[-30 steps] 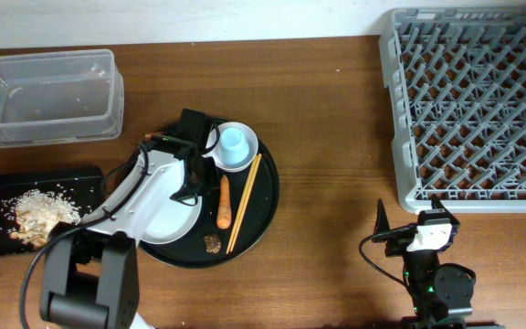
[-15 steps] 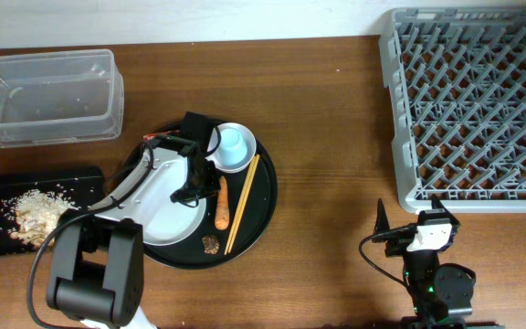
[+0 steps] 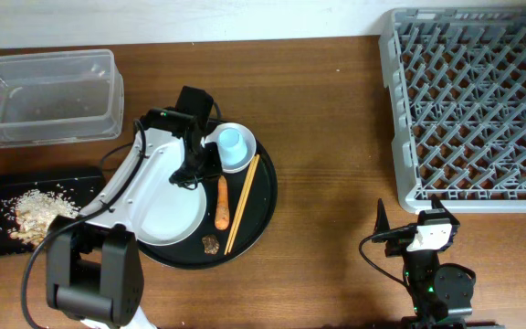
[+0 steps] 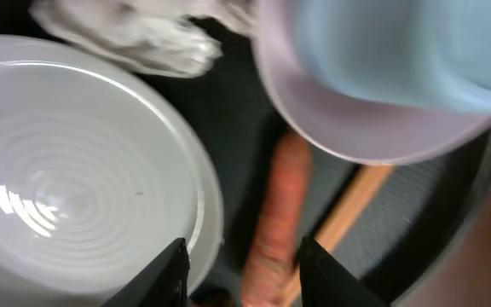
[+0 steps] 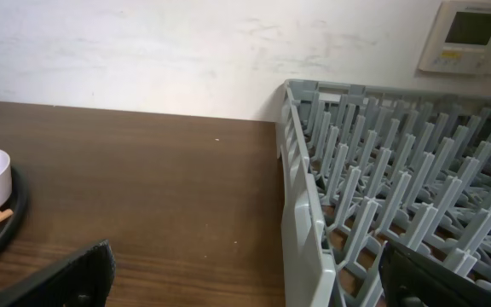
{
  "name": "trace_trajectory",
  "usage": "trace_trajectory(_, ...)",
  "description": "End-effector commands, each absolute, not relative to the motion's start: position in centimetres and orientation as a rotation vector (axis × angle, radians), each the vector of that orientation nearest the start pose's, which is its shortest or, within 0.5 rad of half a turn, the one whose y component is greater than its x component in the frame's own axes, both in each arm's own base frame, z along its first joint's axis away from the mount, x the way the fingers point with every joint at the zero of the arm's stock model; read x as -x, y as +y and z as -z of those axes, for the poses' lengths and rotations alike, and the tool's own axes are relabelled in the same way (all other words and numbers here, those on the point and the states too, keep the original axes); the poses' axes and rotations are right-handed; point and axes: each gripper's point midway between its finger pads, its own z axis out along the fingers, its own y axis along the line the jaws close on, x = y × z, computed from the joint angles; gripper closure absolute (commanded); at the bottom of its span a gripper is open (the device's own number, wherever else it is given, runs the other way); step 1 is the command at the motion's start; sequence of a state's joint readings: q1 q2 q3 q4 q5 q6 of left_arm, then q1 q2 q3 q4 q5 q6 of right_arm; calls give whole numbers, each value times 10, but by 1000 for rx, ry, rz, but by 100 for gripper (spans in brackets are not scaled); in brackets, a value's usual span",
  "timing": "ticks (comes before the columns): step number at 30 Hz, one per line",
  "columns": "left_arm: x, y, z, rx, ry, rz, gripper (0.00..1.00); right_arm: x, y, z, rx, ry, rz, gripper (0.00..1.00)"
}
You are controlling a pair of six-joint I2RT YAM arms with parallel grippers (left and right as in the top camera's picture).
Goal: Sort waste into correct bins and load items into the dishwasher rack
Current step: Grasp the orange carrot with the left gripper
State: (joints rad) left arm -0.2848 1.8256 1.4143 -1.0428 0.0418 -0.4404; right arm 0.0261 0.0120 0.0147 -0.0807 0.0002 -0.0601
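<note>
From overhead, the left arm is reaching across the round black tray (image 3: 261, 212). The left gripper (image 3: 193, 171) is hanging over the strip between the white plate (image 3: 163, 215) and the carrot (image 3: 222, 203), and the arm's body is covering the plate's upper rim. The small white dish (image 3: 247, 157) is sitting at the tray's top edge with the pale-blue cup (image 3: 232, 142) in it. Two wooden chopsticks are lying just right of the carrot, and the brown lump (image 3: 212, 243) is resting near the carrot's lower end. On the left, the clear tub (image 3: 44, 96) is standing above the shallow black tray (image 3: 26, 180), which is holding the rice scraps (image 3: 36, 210). The dishwasher rack (image 3: 473, 105) is filling the top right corner, and the right gripper (image 3: 409, 215) is sitting by the front of the table (image 3: 336, 137), well apart from the round tray. The left wrist camera is showing that gripper's fingers (image 4: 167, 273) standing moderately apart and clamping nothing. The carrot's near end is lying between them, though the blur makes it unclear whether either tip is touching it. This view is also showing a crumpled tissue (image 4: 135, 30) between plate and dish, largely hidden from above by the arm. The right wrist camera is showing its fingers (image 5: 83, 273) spread wide and holding nothing, facing the rack's side wall. It is also catching a wall panel (image 5: 471, 34) that the overhead view is not showing.
</note>
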Motion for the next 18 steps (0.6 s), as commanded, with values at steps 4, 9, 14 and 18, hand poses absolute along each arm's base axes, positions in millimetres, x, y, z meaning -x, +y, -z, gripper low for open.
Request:
trace_trajectory(4, -328, -132, -82, 27, 3111, 214, 55, -246, 6, -155, 72, 1649, 30, 2)
trace_trajectory(9, -323, -136, -66, -63, 3087, 74, 43, -246, 6, -155, 72, 1649, 30, 2)
trace_trajectory(14, -308, -140, -48, -104, 3116, 64, 43, -246, 6, -155, 72, 1649, 30, 2)
trace_trajectory(18, -304, -140, -42, -110, 3123, 58, 43, -246, 6, -155, 72, 1649, 30, 2)
